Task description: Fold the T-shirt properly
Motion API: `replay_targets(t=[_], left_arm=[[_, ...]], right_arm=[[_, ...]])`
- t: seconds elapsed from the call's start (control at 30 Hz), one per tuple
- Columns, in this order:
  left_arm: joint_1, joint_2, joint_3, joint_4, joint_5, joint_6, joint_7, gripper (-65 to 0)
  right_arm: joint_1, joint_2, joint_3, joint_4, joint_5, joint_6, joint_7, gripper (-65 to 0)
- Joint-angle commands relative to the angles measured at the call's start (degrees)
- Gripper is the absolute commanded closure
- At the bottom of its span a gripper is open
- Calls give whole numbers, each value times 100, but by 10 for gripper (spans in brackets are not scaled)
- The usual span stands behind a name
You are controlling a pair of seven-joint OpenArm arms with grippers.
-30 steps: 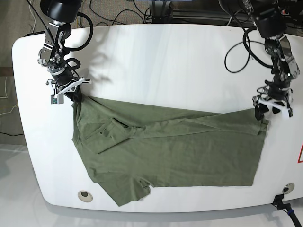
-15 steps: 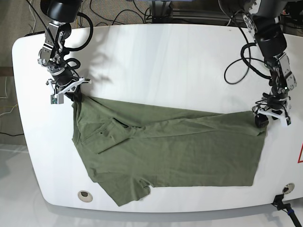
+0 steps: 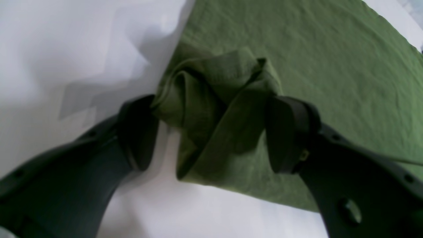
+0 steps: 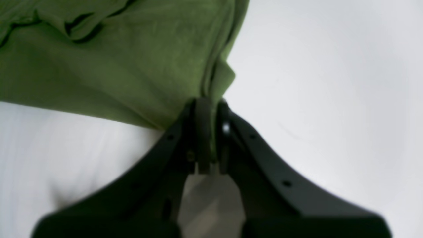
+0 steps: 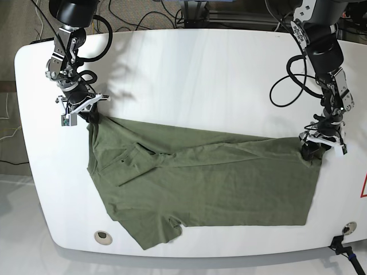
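White table (image 5: 189, 69) under everything, cables trailing off the far edge, and that's about all the room I can see.

My right gripper (image 4: 207, 109) is pinched tight on one far corner of the T-shirt (image 5: 200, 183), jaws basically together with a thin bit of the edge caught between them. My left gripper (image 3: 211, 132) is at the opposite far corner with the jaws wide apart, straddling a bunched-up lump of fabric. One finger (image 3: 138, 132) touches the bunch on one side, the other sits against it on the other, but I'm not squeezing it, so I wouldn't call that a hold.

Going outward from there, the shirt lies across the near half of the table, mostly flat, running from one hand to the other. There's a crease with a flap lying over the body nearer my right hand, and the near corner on that side sticks out unevenly.

Progress-wise I'd say it's early. It looks like one rough fold at most, nothing compact or squared up. Left hand needs a real grip on its corner, then both corners have to come over together, and the remaining folds are all still to do.
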Motion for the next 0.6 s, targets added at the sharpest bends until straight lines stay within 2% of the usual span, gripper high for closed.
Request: replay_targets(t=[0.0,0.1,0.13,0.2,0.33,0.37,0.57], left_arm=[[-49,-27,17,25,20,-21,208,-471],[-49,-27,17,25,20,-21,208,-461],[-58,-27,17,33,20,-21,208,-430],[-67,-27,17,33,20,-21,208,-324],[-181,-27,17,33,20,-3,199,-24],[-181,-27,17,33,20,-3,199,0],[-181,-27,17,33,28,-3,199,0]], right_arm=[[30,74,14,66,12,33,41,0],[-58,74,14,66,29,33,41,0],[-67,65,14,66,38,33,41,0],[-76,65,14,66,38,33,50,0],[-85,56,14,66,47,42,50,0],[-85,56,14,66,47,42,50,0],[-85,47,14,75,56,42,50,0]])
